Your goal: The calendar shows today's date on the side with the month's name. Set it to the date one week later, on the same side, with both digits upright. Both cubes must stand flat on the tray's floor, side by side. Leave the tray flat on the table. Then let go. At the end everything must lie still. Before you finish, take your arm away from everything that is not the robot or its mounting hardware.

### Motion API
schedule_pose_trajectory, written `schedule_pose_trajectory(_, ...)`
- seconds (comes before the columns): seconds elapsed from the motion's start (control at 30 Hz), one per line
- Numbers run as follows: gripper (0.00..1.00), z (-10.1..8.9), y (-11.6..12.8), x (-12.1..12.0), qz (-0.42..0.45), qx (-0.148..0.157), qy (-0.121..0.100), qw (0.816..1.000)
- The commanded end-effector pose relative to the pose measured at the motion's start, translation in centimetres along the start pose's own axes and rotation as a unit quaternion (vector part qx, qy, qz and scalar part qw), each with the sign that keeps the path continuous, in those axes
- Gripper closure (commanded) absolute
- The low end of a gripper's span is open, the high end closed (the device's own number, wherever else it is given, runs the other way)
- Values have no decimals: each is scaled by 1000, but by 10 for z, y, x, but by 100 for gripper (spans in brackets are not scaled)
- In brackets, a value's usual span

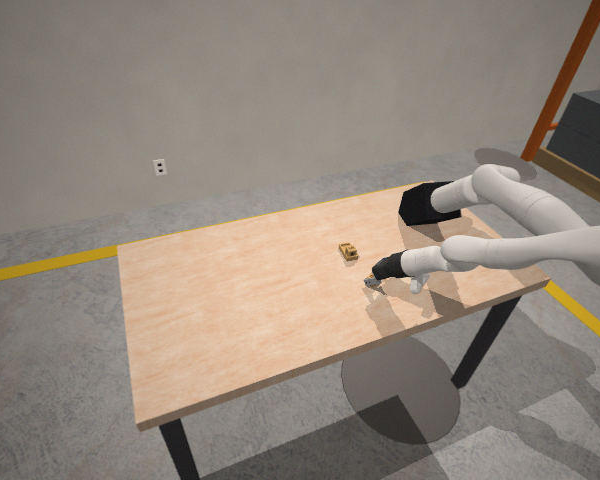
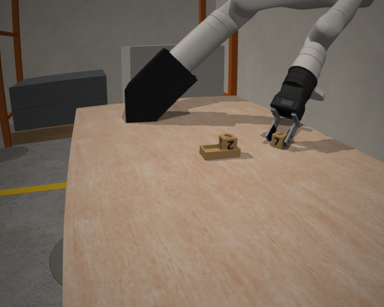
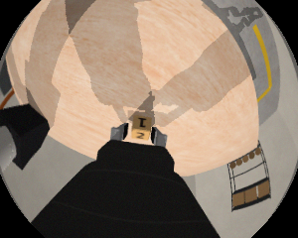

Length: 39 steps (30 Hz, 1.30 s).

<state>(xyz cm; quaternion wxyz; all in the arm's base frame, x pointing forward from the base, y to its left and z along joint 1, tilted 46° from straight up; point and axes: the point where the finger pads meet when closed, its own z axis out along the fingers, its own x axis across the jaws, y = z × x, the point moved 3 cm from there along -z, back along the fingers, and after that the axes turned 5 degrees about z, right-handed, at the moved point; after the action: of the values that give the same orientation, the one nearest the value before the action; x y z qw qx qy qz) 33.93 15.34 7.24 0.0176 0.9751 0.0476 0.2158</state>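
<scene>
A small wooden tray (image 2: 219,151) lies flat on the table, also seen in the top view (image 1: 348,251). One wooden cube (image 2: 228,141) stands in its right half and shows a 2 to the exterior view. The tray's left half is empty. A second cube (image 2: 278,140) rests on the table to the right of the tray, with a tilted 7 facing the camera. My gripper (image 2: 281,137) is open and its fingers straddle this cube, close to the table. The wrist view shows the cube (image 3: 140,129) between the fingers.
The arm's black base block (image 2: 157,86) stands at the far side of the table. A grey cabinet (image 2: 58,97) and an orange ladder frame (image 2: 0,66) stand beyond the table.
</scene>
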Motion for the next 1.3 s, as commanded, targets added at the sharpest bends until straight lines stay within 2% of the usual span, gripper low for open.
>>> schedule_pose_trajectory(0.0,13,0,-5,2,1,5,3,1000)
schedule_pose_trajectory(0.13,13,0,-5,2,1,5,3,1000)
schedule_pose_trajectory(0.17,43,0,-5,2,1,5,3,1000)
schedule_pose_trajectory(1.27,43,0,-5,2,1,5,3,1000)
